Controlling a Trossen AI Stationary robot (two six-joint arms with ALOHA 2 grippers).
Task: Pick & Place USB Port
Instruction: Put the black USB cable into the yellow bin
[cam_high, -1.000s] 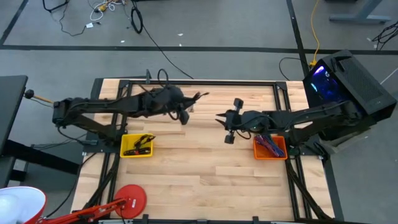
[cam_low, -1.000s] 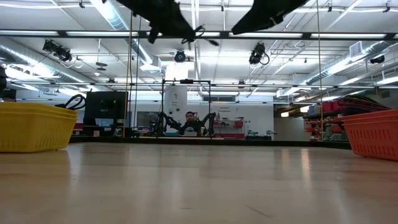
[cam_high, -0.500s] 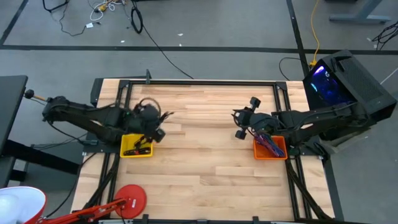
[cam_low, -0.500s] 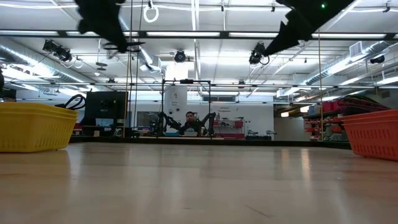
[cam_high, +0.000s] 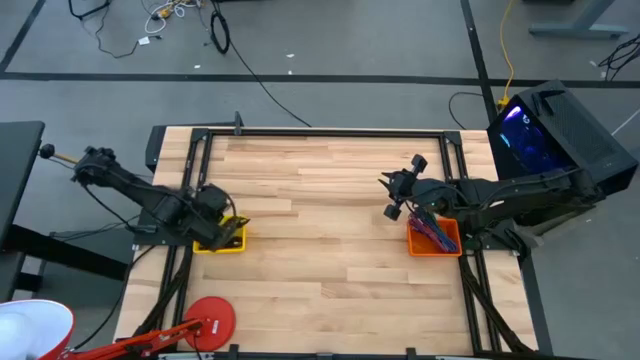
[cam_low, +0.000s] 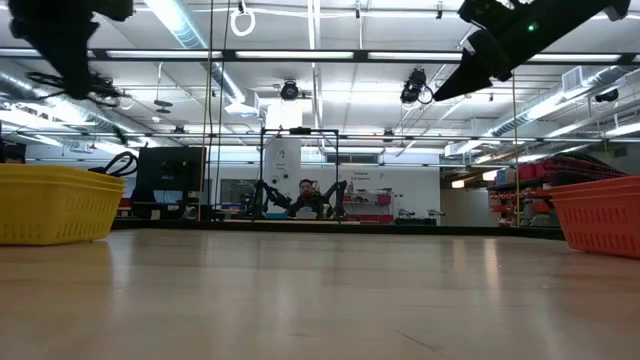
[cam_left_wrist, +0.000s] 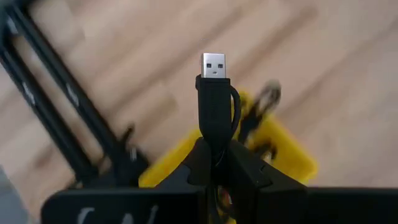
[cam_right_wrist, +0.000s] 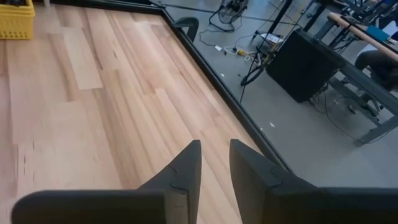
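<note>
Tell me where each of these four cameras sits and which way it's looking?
High view: above the table, facing straight down; both arms show, with the yellow basket and orange basket.
Low view: at tabletop height, facing across into the room; arms enter from above.
Left wrist view: on the left arm, facing down; the left gripper pinches a USB cable over the yellow basket.
Right wrist view: on the right arm, facing across the wood; the right gripper holds nothing.
All four views show the yellow basket.

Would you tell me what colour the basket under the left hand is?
Yellow: the basket shows best in the left wrist view, behind the held USB cable.
</note>
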